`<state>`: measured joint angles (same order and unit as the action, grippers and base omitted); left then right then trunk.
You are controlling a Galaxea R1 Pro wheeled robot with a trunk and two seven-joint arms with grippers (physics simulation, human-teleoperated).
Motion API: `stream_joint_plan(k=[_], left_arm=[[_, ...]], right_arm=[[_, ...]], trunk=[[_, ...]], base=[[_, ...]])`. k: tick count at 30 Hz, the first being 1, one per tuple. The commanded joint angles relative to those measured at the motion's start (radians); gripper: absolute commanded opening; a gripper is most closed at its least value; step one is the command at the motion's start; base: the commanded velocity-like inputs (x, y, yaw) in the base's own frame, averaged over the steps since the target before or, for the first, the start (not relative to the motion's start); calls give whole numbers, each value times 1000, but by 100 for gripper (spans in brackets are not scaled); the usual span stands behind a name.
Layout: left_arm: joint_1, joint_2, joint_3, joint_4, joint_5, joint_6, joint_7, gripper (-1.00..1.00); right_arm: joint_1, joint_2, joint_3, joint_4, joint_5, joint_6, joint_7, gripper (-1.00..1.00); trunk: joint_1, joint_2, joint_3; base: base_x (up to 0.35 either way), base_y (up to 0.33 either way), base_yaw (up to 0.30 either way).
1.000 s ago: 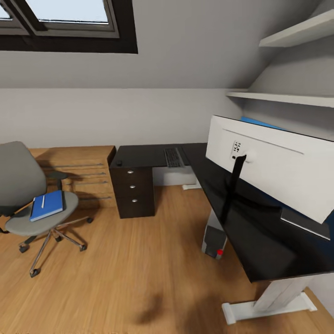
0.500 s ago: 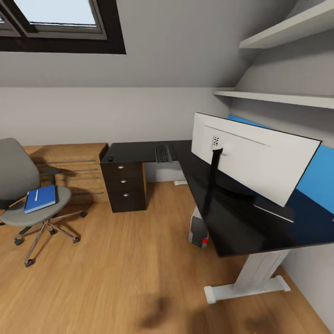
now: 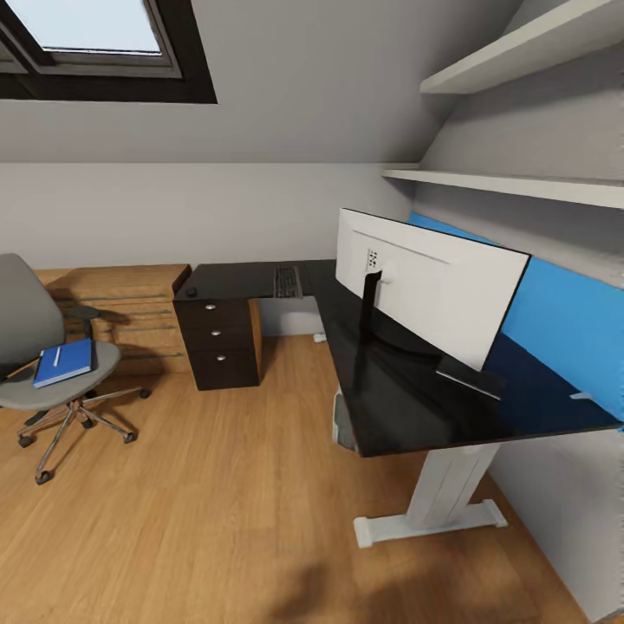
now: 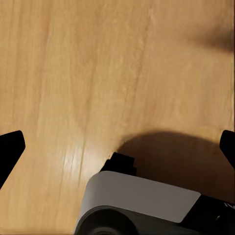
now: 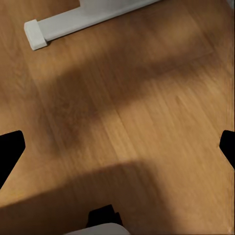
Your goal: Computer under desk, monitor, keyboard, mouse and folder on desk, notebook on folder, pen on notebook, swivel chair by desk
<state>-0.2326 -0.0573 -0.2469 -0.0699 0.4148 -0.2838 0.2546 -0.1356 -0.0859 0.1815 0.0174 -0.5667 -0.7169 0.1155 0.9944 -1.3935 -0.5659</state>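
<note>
Light wood floor seen from above, with the left gripper spread wide, black fingertips at opposite edges, holding nothing.

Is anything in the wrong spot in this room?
Yes. The blue folder lies on the swivel chair seat, not on the desk. The chair stands well away from the desk, by the wooden dresser.

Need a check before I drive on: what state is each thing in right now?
monitor: upright on the desk
keyboard: flat on desk
mouse: on desk corner
folder: on swivel chair seat
pen: lying on folder
left tool: open, empty
right tool: open, empty
</note>
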Motion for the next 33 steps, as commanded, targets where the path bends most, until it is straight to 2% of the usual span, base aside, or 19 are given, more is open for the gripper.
stream_joint_plan(k=[1,21,33], left_arm=[[-1,0,-9,1,7,-3,5,100],[-1,-4,-10,1,7,-1,5,100],[-1,-4,-10,1,7,-1,5,100]], right_arm=[[-1,0,4,2,-11,-3,8,100],[-1,-2,4,1,-14,-4,9,100],[-1,-2,4,1,-13,-4,10,100]], trunk=[[0,0,-1],[0,0,-1],[0,0,-1]], base=[[-10,-339,0],[17,-344,0],[15,-75,0]])
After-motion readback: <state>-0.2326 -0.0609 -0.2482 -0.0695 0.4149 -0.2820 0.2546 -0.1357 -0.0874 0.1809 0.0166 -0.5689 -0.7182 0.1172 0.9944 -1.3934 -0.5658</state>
